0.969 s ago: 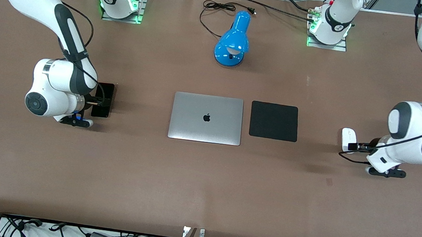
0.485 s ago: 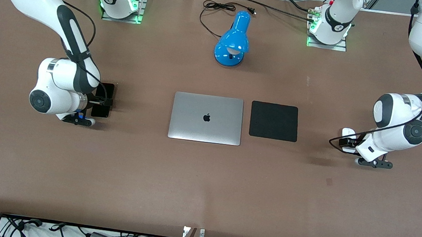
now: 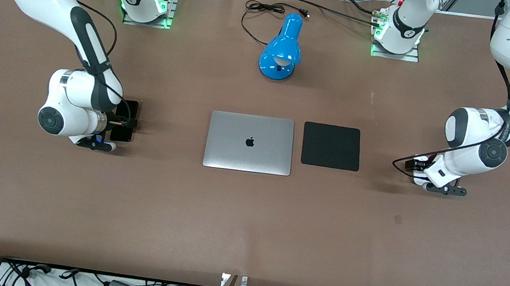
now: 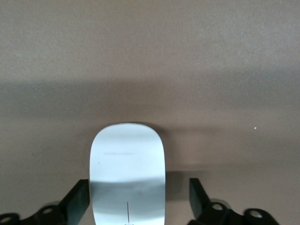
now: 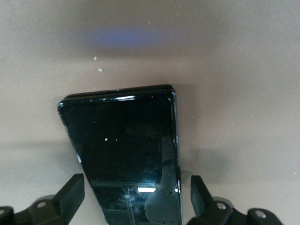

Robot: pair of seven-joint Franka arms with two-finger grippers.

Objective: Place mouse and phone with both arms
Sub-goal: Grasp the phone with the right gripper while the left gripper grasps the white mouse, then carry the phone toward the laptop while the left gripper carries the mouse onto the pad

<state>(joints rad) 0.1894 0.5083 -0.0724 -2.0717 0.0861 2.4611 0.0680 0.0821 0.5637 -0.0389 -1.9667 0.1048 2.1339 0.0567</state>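
- Front view: left gripper (image 3: 415, 171) low at the left arm's end of the table, right gripper (image 3: 119, 124) low at the right arm's end.
- Left wrist view: mouse (image 4: 127, 173) flat on the brown table (image 4: 150, 56), lying between the two black fingers (image 4: 77, 201).
- Fingers spread wide, one on each side of the mouse, not squeezing yet. One finger very near the mouse's edge, the other with a gap of bare table.
- Long way of the mouse pointing straight out from the wrist, so the fingers set to close on its two long sides.
- Right wrist view: phone (image 5: 126, 154) flat on the table too, dark glass face up, between the spread fingers (image 5: 70, 197) of the right gripper.
- Fingers released here as well, not touching the phone so far as seen.
- Long way of the phone a bit slanted between the fingers, not quite straight out from the wrist. Looks like a small twist, or a careful squeeze, needed to catch its thin long edges.
- Each arm beside its own thing: left arm for the mouse, right arm for the phone.
- Silver laptop (image 3: 249, 142) and black mouse pad (image 3: 331, 146) in the middle of the table, well apart from both grippers. Mouse pad on the side toward the left arm.
- Blue lamp (image 3: 281, 48) farther from the front camera than the laptop.
- Seems like the grab step: close, then lift, then carry toward the middle.
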